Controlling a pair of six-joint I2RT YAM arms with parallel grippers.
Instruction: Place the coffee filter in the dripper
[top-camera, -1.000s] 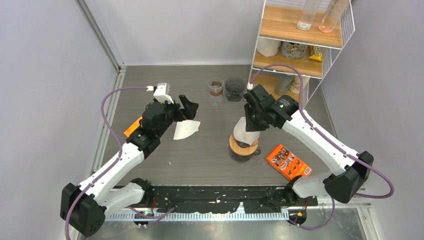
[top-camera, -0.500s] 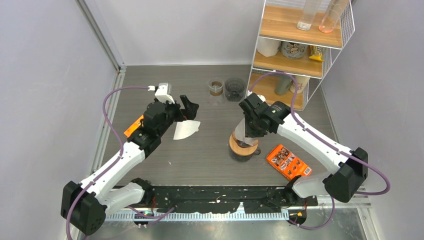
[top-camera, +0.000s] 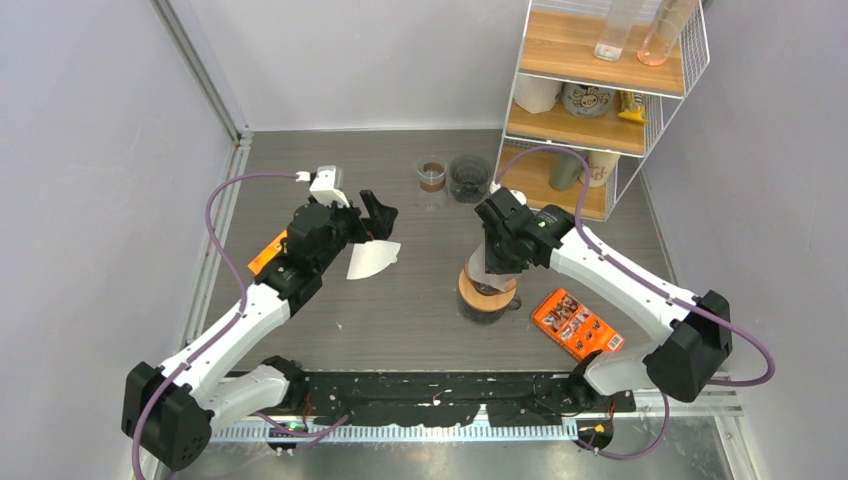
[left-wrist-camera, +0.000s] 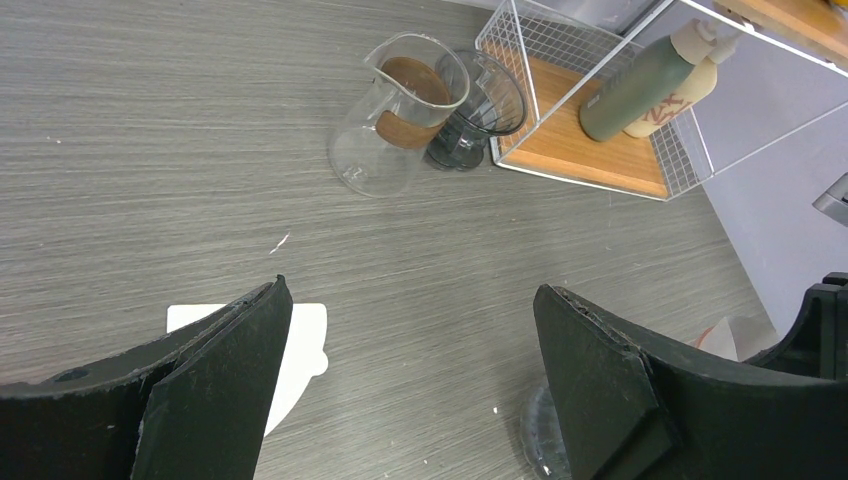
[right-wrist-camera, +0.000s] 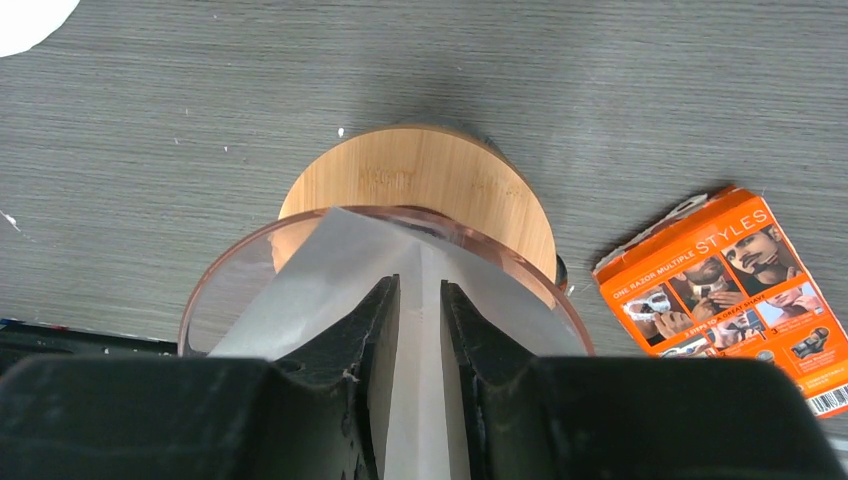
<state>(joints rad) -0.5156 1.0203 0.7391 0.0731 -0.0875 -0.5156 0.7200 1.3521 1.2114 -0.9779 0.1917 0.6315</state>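
Observation:
The white paper coffee filter (right-wrist-camera: 330, 270) hangs over the dripper, pinched along a fold by my right gripper (right-wrist-camera: 420, 285). Its lower part sits inside the clear pinkish rim (right-wrist-camera: 215, 285). From above, the dripper (top-camera: 487, 297) with its wooden collar is in the middle of the table, and my right gripper (top-camera: 497, 258) and the filter (top-camera: 478, 264) are right over it. A second filter (top-camera: 372, 260) lies flat on the table to the left, also seen in the left wrist view (left-wrist-camera: 305, 335). My left gripper (left-wrist-camera: 410, 290) hovers wide open above it, holding nothing.
A glass carafe with a brown band (left-wrist-camera: 400, 110) and a dark dripper (left-wrist-camera: 480, 105) stand at the back. A wire shelf with bottles and cups (top-camera: 600, 90) fills the back right. An orange box (top-camera: 577, 324) lies right of the dripper. Another orange item (top-camera: 265, 253) lies under my left arm.
My right gripper has shifted slightly down over the dripper with the filter in it. The left arm has not moved.

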